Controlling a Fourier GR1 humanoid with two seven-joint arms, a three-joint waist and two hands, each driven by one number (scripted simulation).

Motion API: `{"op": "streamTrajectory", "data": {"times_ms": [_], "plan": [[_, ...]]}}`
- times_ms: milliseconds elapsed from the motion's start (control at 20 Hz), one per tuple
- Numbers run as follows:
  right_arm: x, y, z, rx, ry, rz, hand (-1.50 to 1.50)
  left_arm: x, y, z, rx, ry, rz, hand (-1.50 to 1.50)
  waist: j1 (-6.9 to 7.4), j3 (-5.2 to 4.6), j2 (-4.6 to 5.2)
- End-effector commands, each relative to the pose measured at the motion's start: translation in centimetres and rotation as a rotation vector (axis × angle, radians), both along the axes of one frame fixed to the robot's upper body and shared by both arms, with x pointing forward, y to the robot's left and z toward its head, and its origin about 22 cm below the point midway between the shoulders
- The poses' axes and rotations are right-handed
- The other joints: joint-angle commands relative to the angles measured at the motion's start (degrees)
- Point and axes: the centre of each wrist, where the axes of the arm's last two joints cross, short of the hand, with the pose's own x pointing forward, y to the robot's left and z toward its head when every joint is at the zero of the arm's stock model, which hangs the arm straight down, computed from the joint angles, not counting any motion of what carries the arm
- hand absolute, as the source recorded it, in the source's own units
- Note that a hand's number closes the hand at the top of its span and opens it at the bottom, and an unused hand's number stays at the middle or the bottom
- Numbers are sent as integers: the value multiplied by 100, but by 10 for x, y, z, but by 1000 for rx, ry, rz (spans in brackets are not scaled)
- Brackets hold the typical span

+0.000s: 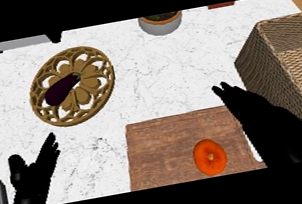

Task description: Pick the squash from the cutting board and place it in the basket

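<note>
Squash [209,156] sits low on the board [161,145]. Our right robot hand [266,122] hovers just beside it, fingers straight, holding nothing. We should centre over it, curl round, then lift clear to the basket [259,67].

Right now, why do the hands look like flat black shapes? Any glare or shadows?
Head view: even light on the white counter, no glare, no strong shadows. The left hand and right hand are black all over, so little detail shows; the orange squash on the cutting board stands out.

Kitchen: marble counter [178,68], cutting board [162,147], basket [280,51].
</note>
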Motion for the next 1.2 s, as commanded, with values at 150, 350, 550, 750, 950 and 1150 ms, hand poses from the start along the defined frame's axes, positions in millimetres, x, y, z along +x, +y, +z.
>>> {"op": "streamTrajectory", "data": {"times_ms": [150,350,550,750,950,1150], "plan": [[4,20,-28,-104,138,-164,-150,6,0,-5,-8,63,-9,0,21,-25,46],[-5,26,-38,-86,117,-177,-150,-7,12,-19,6,69,9,0,17,-25,40],[-13,22,-50,-94,116,-179,-150,3,0,-12,-2,71,-4,0,-6,-20,38],[-12,18,-56,-114,123,-169,-150,2,15,-6,-10,64,4,0,14,-19,40],[-3,29,-73,-94,97,-190,-150,-6,-23,-16,-7,56,-4,0,35,-17,42],[10,36,-86,-80,104,-198,-150,-8,8,-15,-14,70,-6,0,55,-18,48]]}}
